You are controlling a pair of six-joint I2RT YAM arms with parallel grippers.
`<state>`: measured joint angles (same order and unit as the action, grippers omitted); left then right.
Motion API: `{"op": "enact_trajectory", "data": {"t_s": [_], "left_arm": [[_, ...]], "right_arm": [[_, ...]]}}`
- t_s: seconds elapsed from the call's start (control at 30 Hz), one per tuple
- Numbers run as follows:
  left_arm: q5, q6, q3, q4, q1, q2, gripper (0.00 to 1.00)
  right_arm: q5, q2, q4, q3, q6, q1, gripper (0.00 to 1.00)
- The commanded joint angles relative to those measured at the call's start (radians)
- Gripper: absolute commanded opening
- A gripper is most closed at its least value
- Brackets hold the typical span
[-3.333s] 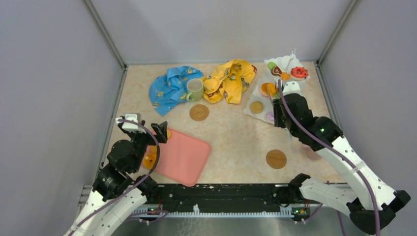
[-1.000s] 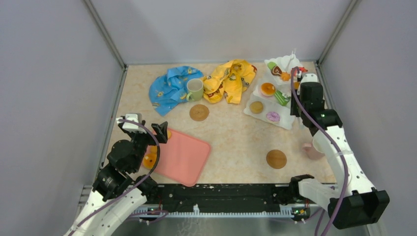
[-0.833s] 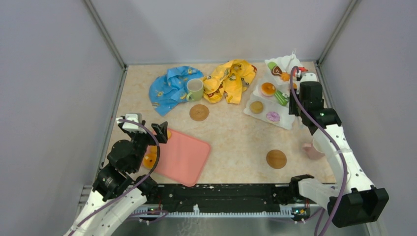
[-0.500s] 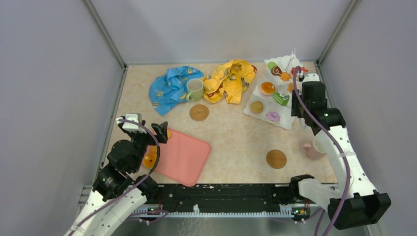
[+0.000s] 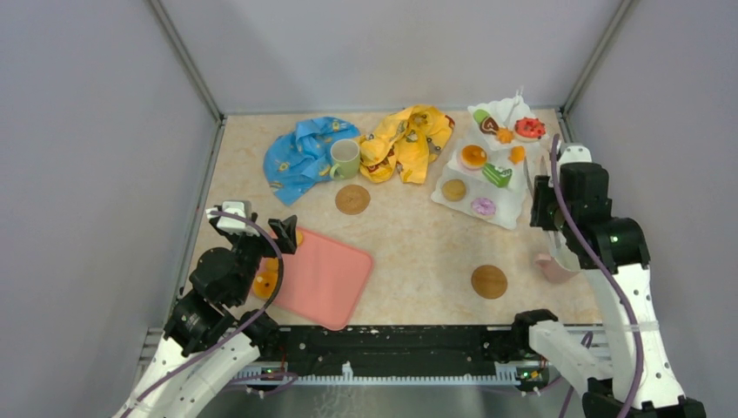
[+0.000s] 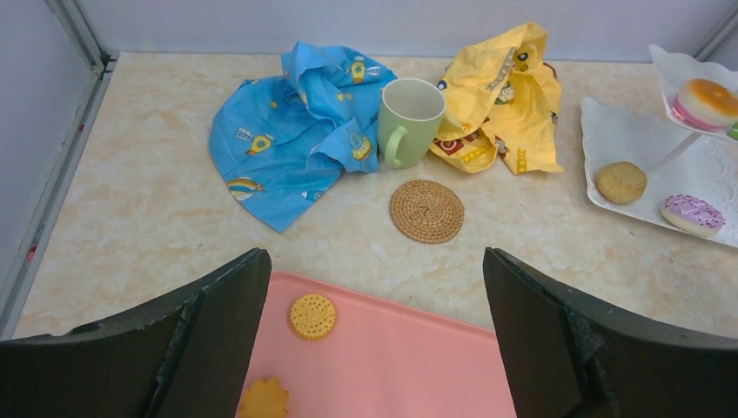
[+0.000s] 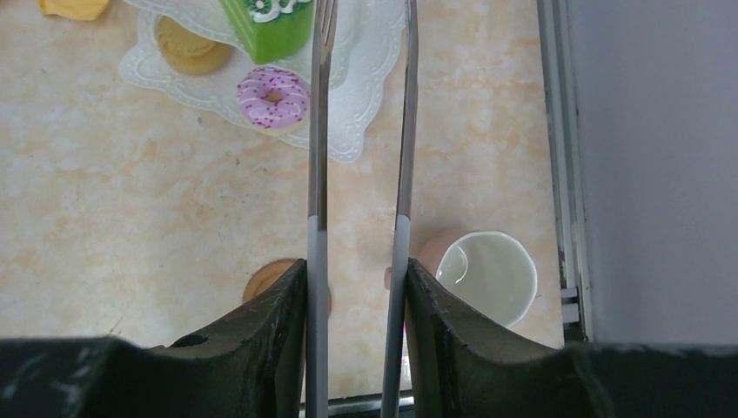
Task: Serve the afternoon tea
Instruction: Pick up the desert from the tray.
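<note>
Right gripper (image 7: 357, 279) pinching tongs (image 7: 318, 157) beside stand (image 5: 505, 218), sitting at 1 o'clock on table (image 5: 409, 244). Left gripper (image 6: 374, 261) gaping wide, holding nothing. Risking loose tongs slipping, bumping mug (image 7: 486, 277) at 4 o'clock.

A pale green mug (image 6: 409, 117), pink tray (image 6: 392, 366), blue cloth (image 6: 287, 131), yellow cloth (image 6: 509, 96).

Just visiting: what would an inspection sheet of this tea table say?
Surface: beige marbled tabletop.
Job's things: white three-tier square stand holds toy pastries; pale green mug and pinkish-white mug stand apart from round brown woven coasters.
Clutter: crumpled blue cloth, crumpled yellow cloth, flat pink rectangular tray bearing two yellow biscuits.
Hands: left hand open above the tray; right hand shut on empty metal tongs.
Cables: purple cable along each arm.
Surroundings: plain grey walls.
</note>
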<state>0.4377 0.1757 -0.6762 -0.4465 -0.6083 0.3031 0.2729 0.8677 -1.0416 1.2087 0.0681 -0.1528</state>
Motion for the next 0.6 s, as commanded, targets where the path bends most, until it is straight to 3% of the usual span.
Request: {"op": "enact_trajectory", "data": {"t_s": [0.0,0.23,0.57], "left_arm": [[-0.007,-0.014,0.012,0.057,0.004,0.003,0.99],[0.001,-0.014,0.011,0.052,0.002,0.002,0.99],[0.02,-0.012,0.011,0.045,0.004,0.001,0.99]], "right_arm": [[-0.125,-0.083,-0.048,0.094,0.021,0.012,0.39],[-0.252,-0.148,-0.154,0.161,0.02,0.012,0.38],[-0.513,-0.192,-0.086,0.078,0.041,0.012,0.38]]}}
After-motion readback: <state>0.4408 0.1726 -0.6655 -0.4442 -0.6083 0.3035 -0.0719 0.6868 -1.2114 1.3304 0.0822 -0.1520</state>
